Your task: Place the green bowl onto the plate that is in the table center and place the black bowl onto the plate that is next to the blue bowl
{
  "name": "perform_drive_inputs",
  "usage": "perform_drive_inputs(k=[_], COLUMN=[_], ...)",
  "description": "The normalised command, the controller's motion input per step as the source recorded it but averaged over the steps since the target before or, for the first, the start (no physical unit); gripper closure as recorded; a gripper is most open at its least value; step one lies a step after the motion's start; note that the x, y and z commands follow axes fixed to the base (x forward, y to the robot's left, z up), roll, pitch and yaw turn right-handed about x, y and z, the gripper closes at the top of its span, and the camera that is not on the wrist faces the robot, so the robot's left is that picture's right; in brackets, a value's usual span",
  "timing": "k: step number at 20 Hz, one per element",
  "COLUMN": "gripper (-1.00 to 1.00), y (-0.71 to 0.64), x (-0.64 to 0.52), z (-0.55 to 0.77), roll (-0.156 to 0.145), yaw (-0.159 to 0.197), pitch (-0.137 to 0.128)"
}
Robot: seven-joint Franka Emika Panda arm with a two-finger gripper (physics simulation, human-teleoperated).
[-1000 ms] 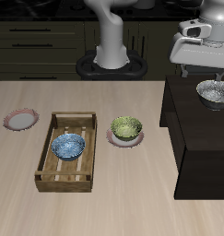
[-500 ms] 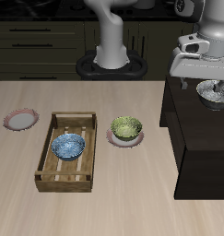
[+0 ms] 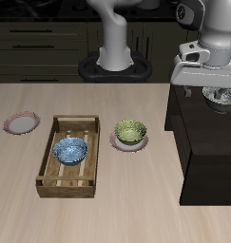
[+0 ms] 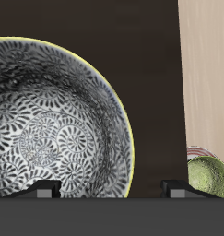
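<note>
Black bowl (image 4: 56, 118) sits on the dark cabinet (image 3: 210, 142), directly beneath the gripper (image 4: 111, 187) — fingers spread, empty. Likely rigid, light, slick-glazed — pinch the rim. Beyond the cabinet, green bowl (image 3: 130, 130) rests on its plate (image 3: 115, 142).

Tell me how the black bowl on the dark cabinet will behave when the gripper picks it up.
The black bowl looks rigid, with a thin round rim, so a pinch on the rim should probably hold without flexing. Its glossy patterned inside suggests a slick surface that may slip. Held by one edge, it would likely tilt. It sits upright on the dark cabinet, so it seems unlikely to roll.
</note>
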Motion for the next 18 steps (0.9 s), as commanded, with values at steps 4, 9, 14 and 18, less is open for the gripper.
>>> perform_drive_inputs(k=[4,9,14,18], gripper=[1.00,1.00,1.00,1.00], y=[0.00,0.02,-0.08,-0.23], x=[-0.06,-0.09,-0.07,-0.22], z=[-0.01,0.13,0.15,0.22], roll=[0.027,0.011,0.008,-0.001], yaw=[-0.014,0.017,-0.010,0.013], pitch=[-0.009,-0.048,-0.023,-0.042])
